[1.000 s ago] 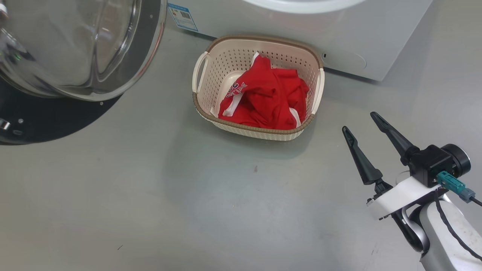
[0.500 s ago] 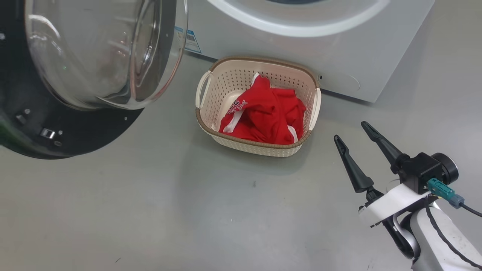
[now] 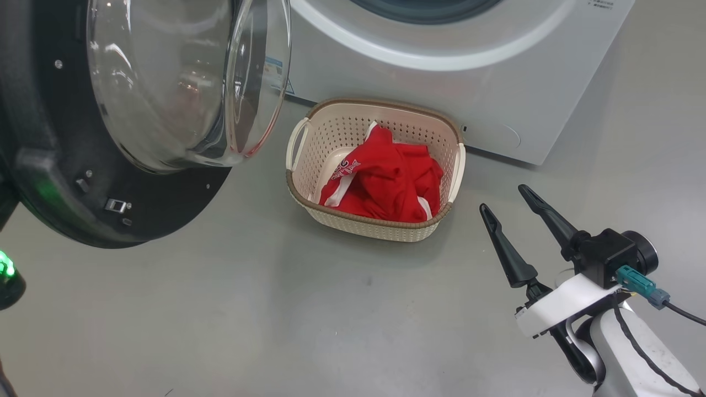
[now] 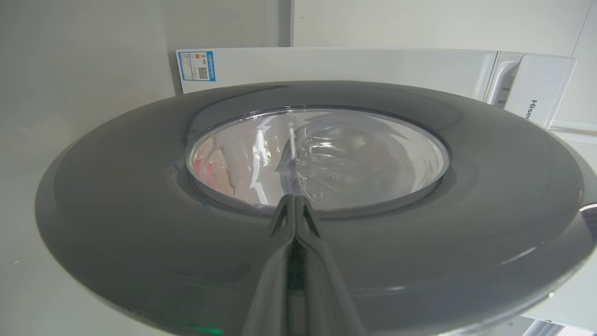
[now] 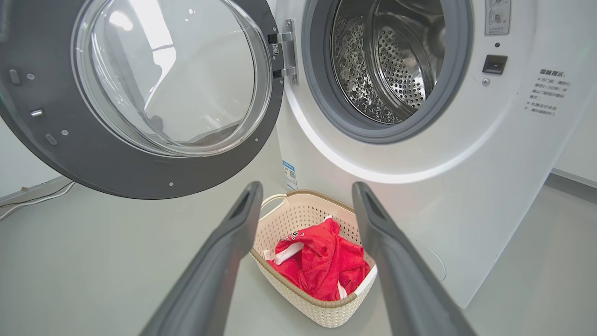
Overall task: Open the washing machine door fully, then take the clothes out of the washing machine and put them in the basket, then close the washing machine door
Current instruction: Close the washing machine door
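Got the washing machine door (image 3: 160,204) hanging open far left, left gripper (image 4: 295,203) pressed together right by its dark outer face. Then the clothes (image 3: 386,184) heaped in the basket (image 3: 380,226) just before the washing machine (image 3: 496,82), and far right the right gripper (image 3: 503,198) spread wide, empty.

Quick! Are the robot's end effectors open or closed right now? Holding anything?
Left end effector: closed, holding nothing, tips at the door.
Right end effector: open, empty.
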`<state>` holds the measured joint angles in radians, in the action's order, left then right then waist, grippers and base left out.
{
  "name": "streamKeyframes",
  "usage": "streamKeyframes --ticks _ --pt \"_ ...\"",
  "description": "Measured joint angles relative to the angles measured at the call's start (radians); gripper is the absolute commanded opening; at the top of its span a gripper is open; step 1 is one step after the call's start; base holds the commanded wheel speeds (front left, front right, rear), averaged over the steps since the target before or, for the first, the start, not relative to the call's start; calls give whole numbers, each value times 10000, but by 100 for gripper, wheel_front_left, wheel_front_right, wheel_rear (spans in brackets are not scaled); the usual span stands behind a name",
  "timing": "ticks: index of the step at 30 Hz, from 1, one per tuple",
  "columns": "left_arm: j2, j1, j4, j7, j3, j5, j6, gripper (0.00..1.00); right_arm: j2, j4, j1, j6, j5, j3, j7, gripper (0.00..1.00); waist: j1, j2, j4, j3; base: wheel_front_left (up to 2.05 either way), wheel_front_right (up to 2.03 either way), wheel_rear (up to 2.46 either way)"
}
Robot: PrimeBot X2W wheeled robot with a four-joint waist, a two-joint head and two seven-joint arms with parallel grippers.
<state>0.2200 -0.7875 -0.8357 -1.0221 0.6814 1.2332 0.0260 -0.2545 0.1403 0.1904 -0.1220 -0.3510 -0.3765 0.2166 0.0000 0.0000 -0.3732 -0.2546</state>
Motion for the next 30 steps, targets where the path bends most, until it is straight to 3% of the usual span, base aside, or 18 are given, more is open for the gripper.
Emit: streamKeyframes --ticks 11,23,30 --pt "-759 468 627 -1034 -253 430 405 0 90 104 -98 2 -54 12 88 100 0 0 122 260 0 0 0" --pt "-1728 918 1616 -1919 -656 706 508 0 219 184 -117 4 -81 10 94 100 0 0 267 389 0 0 0" --pt "-1898 1340 2232 -2190 -932 708 508 0 259 244 -150 4 -82 10 104 100 0 0 367 448 0 0 0"
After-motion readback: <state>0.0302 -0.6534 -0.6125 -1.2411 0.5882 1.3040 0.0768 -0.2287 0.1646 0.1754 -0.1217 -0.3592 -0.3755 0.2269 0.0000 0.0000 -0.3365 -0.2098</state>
